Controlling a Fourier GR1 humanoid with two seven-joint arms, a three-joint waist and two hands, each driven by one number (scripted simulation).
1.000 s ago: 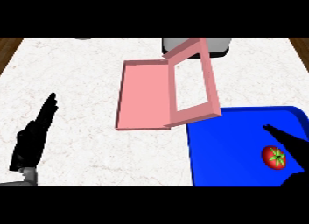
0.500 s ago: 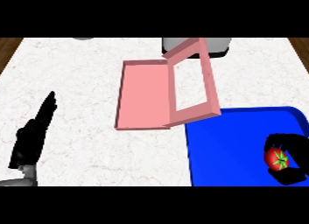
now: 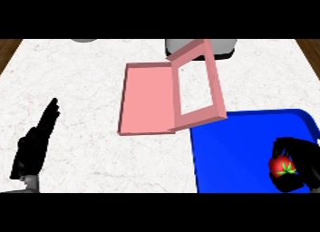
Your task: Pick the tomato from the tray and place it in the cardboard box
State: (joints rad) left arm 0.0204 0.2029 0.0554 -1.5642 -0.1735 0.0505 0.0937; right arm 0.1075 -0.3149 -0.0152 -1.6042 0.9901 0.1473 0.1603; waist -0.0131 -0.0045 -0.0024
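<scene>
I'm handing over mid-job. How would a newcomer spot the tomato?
Find the blue tray at the counter's right front, just below the open pink box. The tomato sits near its right edge, inside the curled right hand: the only red, green-topped thing there.

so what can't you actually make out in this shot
- Tomato, head view: partly hidden by the curled right hand; whether it has left the blue tray is unclear.
- Grey object behind the pink box: partly hidden by the raised lid.
- Left hand: wrist cut off at the lower edge.

Counter [image 3: 89, 90] white veined marble, smooth; tray [image 3: 236, 149] glossy blue plastic; box [image 3: 149, 104] matt pink.
</scene>
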